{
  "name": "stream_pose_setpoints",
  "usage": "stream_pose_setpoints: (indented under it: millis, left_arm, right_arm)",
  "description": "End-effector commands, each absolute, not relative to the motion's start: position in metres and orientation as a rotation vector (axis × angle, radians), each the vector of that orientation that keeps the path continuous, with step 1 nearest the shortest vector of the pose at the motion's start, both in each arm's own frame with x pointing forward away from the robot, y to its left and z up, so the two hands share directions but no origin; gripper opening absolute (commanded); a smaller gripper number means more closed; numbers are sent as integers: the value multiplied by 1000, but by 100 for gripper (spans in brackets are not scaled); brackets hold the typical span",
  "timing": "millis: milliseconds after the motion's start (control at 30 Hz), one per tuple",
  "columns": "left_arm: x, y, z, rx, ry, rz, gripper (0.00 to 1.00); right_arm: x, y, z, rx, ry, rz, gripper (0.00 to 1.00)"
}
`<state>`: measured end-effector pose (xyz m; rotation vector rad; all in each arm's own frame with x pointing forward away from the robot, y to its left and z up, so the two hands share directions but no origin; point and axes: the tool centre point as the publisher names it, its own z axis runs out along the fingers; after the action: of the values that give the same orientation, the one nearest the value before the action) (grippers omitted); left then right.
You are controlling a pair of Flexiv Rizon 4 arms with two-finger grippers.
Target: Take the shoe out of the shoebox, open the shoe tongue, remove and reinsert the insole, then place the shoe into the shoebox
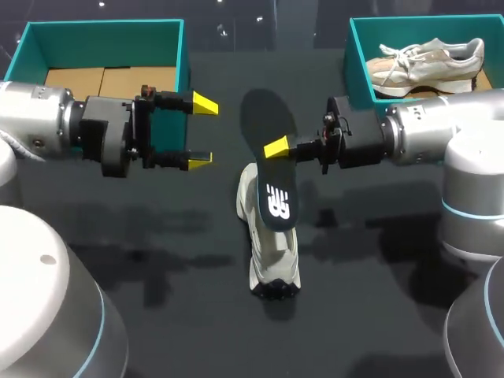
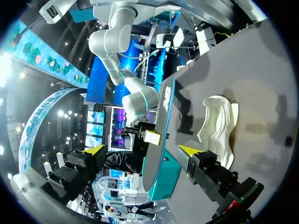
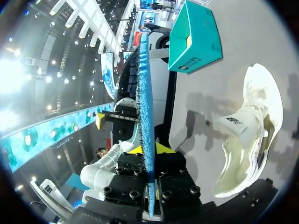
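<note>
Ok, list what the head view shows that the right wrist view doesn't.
Head view only: the second shoe in the right shoebox, and the insole's black, logo-printed face. Right wrist view only: the insole's blue face, edge-on. Both: the right gripper shut on the insole, the white shoe on the table, the open left gripper.

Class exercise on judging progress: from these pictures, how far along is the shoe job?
Done: the shoe lies out on the table, and the insole is out of it. In hand: the right gripper is shut on the insole, holding it above the shoe; the left gripper is open and empty. Left: reinsert the insole and put the shoe into the empty box.
</note>
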<state>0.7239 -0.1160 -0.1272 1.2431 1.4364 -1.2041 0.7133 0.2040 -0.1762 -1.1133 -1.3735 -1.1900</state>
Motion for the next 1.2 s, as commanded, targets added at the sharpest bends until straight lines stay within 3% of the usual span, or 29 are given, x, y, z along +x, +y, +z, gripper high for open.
stream_pose_setpoints:
  millis: [33,767,1200]
  left_arm:
    - [724,-106,-122,1273,1456,-1196,100]
    - [746,-95,-114,1298,1570,-1158,100]
    - [772,-91,-104,1496,1780,-905,100]
  right_arm:
    - [713,207,-178,-1115,-1371,-1192,0]
    - [711,209,-184,-1116,-1352,-1189,0]
    - [714,217,-198,-1170,-1297,-1180,0]
